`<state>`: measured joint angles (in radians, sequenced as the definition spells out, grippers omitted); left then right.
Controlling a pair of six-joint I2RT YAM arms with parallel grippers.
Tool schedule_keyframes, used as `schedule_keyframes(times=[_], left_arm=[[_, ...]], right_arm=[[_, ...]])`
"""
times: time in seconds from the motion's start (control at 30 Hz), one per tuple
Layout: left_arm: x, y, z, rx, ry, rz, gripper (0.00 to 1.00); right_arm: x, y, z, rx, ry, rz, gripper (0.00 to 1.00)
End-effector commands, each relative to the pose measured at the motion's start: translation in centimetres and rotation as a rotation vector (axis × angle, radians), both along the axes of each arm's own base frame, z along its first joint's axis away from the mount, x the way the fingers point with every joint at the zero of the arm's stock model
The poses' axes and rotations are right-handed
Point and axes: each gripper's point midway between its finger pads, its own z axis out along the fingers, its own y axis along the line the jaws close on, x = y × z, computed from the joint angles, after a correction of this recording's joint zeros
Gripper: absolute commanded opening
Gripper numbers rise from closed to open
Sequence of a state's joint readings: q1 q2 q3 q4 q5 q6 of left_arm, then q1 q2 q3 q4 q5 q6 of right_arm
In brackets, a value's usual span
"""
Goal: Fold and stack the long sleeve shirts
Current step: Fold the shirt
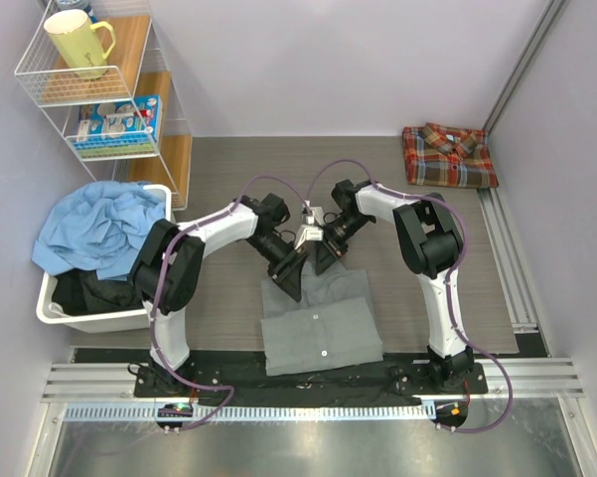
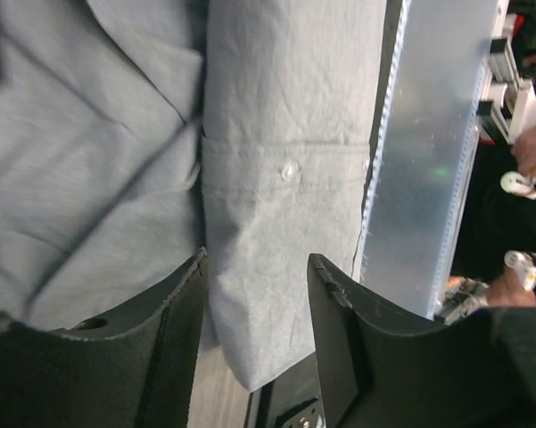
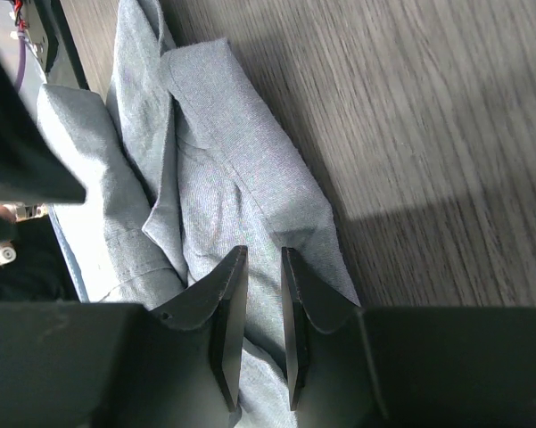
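Note:
The plain grey shirt [image 1: 321, 326] lies partly folded on the table near the front edge, a pale button showing in the left wrist view [image 2: 289, 169]. The plaid shirt [image 1: 449, 155] lies folded at the back right corner. My left gripper [image 1: 290, 280] is open wide just above the grey shirt's [image 2: 276, 107] far left part, holding nothing [image 2: 256, 263]. My right gripper [image 1: 324, 260] hovers over the shirt's far edge. Its jaws stand a narrow gap apart [image 3: 263, 257], with rumpled grey cloth [image 3: 223, 160] lying beneath them and not pinched.
A white bin [image 1: 52, 303] with a blue cloth [image 1: 99, 224] and dark clothes stands at the left. A wire shelf [image 1: 129, 89] with a yellow mug [image 1: 77, 42] is at the back left. A metal rail [image 1: 298, 383] runs along the front edge.

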<state>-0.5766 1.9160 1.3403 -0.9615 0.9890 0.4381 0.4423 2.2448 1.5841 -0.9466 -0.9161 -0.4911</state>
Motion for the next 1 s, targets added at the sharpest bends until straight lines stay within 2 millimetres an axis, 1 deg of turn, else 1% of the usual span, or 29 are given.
schedule_keyframes(times=[0.0,0.03,0.13,0.23,0.43,0.53,0.57,0.63,0.67,0.7,0.73,0.83,0.87,0.93,0.97], left_arm=[[-2.3,0.0,-0.7,-0.005,0.041,-0.032,0.52],[-1.8,-0.3,-1.3,-0.004,0.01,-0.025,0.52],[-2.0,-0.3,-2.6,0.034,0.012,-0.02,0.53],[-2.4,-0.6,-3.5,0.054,0.031,-0.039,0.53],[-2.6,-1.6,-3.8,0.044,0.026,-0.05,0.49],[-2.9,-1.7,-3.6,0.034,0.035,-0.059,0.4],[-2.9,-1.8,-3.5,0.027,0.037,-0.062,0.27],[-3.0,-2.2,-2.6,0.0,0.054,-0.066,0.14],[-3.1,-2.2,-2.2,-0.012,0.056,-0.073,0.03],[-3.1,-2.3,-1.7,-0.022,0.06,-0.075,0.0],[-3.1,-2.4,-1.1,-0.027,0.064,-0.077,0.0],[-2.6,-2.1,-0.2,-0.033,0.064,-0.06,0.0],[-1.9,-2.1,0.3,-0.039,0.052,-0.054,0.0],[-1.0,-1.8,0.3,-0.037,0.047,-0.054,0.0],[-0.5,-1.8,0.9,-0.037,0.039,-0.052,0.0]], right_arm=[[0.1,-0.1,-0.1,-0.001,-0.016,0.017,0.27],[0.1,-0.1,-0.1,-0.002,-0.013,0.017,0.27],[0.0,-0.1,-0.1,0.001,-0.008,0.017,0.27],[-0.1,-0.2,-0.2,-0.002,-0.008,0.021,0.27],[-0.2,-0.3,-0.4,-0.003,-0.002,0.025,0.27],[-0.2,-0.3,-0.5,-0.001,0.001,0.027,0.27],[-0.2,-0.4,-0.5,0.0,0.0,0.026,0.27],[-0.2,-0.4,-0.5,0.001,0.002,0.025,0.27],[-0.3,-0.4,-0.5,0.001,0.001,0.028,0.27],[-0.2,-0.4,-0.4,0.002,-0.002,0.028,0.25],[-0.2,-0.4,-0.5,0.003,-0.003,0.029,0.25],[-0.3,-0.5,-0.5,0.002,0.0,0.033,0.24],[-0.4,-0.5,-0.5,0.003,0.002,0.033,0.23],[-0.5,-0.5,-0.5,0.001,0.003,0.036,0.23],[-0.5,-0.5,-0.4,0.005,0.001,0.037,0.23]])
